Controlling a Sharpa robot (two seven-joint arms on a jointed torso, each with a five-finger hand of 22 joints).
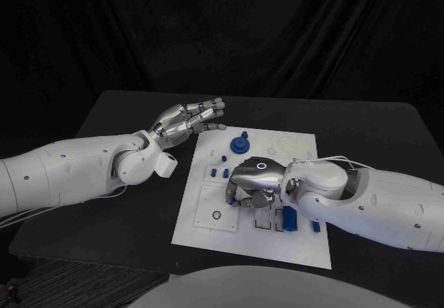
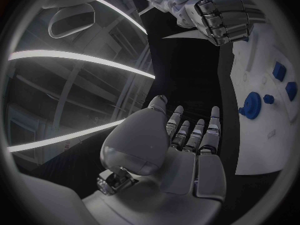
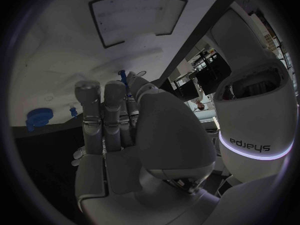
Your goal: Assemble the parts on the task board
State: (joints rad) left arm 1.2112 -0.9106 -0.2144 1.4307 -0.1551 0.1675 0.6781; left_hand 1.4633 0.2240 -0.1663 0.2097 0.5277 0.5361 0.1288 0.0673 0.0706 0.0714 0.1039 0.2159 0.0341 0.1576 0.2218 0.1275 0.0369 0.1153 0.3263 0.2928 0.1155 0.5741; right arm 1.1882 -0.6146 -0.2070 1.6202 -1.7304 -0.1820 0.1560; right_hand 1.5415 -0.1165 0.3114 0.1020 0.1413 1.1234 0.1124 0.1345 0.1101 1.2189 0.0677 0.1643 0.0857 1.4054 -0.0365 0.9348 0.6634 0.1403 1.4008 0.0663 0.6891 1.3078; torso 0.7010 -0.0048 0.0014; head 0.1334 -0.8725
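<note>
The white task board (image 1: 211,221) lies in the middle of the black table. My right hand (image 1: 253,185) hovers low over the board's centre with its fingers curled downward. In the right wrist view the right hand (image 3: 122,130) pinches a thin blue pin (image 3: 125,78) between thumb and fingers; only the pin's tip shows. A round blue gear (image 1: 240,144) stands near the board's far edge, also seen as the gear (image 2: 251,105). My left hand (image 1: 190,119) floats open beyond the board's far left corner, fingers spread, holding nothing; the left hand (image 2: 184,145) shows its bare palm.
Small blue pieces (image 1: 219,172) sit left of the right hand, and blue blocks (image 1: 290,218) stand in the board's near right part. Bare black table (image 1: 120,218) lies left of the board. The right forearm (image 1: 370,202) covers the board's right side.
</note>
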